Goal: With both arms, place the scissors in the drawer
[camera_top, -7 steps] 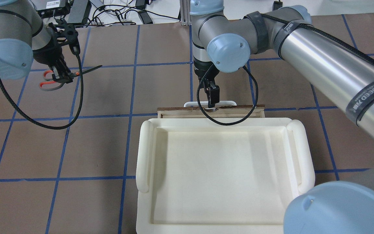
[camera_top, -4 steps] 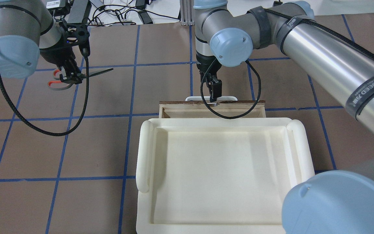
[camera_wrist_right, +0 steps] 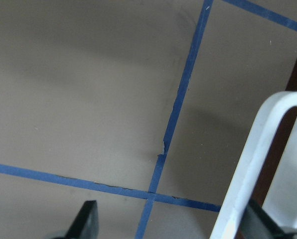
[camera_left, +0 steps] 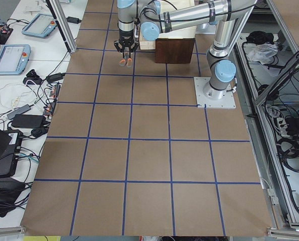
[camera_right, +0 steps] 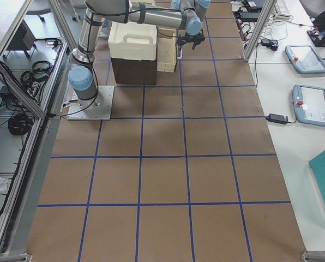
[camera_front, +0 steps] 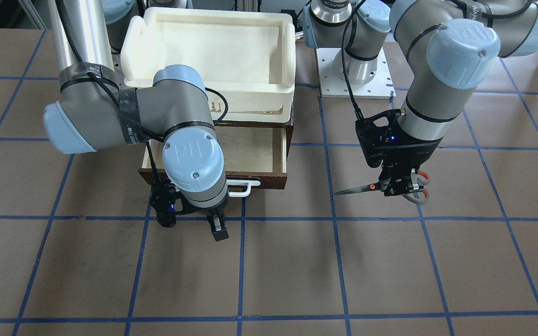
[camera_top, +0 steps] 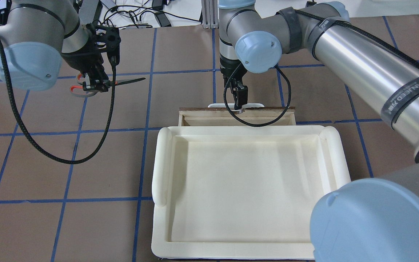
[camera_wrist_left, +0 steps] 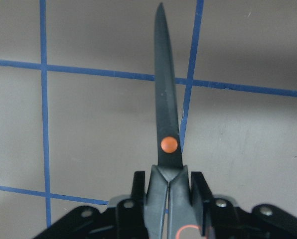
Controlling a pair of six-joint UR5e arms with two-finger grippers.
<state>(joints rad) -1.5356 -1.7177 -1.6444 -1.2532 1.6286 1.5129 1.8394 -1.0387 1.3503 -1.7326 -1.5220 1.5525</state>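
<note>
My left gripper (camera_top: 95, 86) is shut on the scissors (camera_top: 126, 81) near the pivot and holds them level above the table. In the front-facing view the scissors (camera_front: 357, 190) point their blade tips at the drawer (camera_front: 269, 179), about half a tile's width away. The left wrist view shows the closed blades and orange pivot dot of the scissors (camera_wrist_left: 166, 114) sticking out past the left gripper (camera_wrist_left: 167, 191). The drawer stands pulled out, its pale inside bare. My right gripper (camera_front: 208, 226) is open just in front of the white handle (camera_front: 241, 189). In its wrist view the handle (camera_wrist_right: 253, 164) lies beside one finger.
A cream-white plastic tub (camera_top: 160, 163) sits on top of the dark cabinet, over the drawer's rear part. Blue tape lines grid the brown table. The right arm's wrist (camera_front: 194, 154) hangs over the drawer's left half in the front-facing view.
The left gripper has carried the scissors rightward, toward the drawer. The drawer front and the right gripper at the handle have moved farther from the robot, so more of the drawer is out.
</note>
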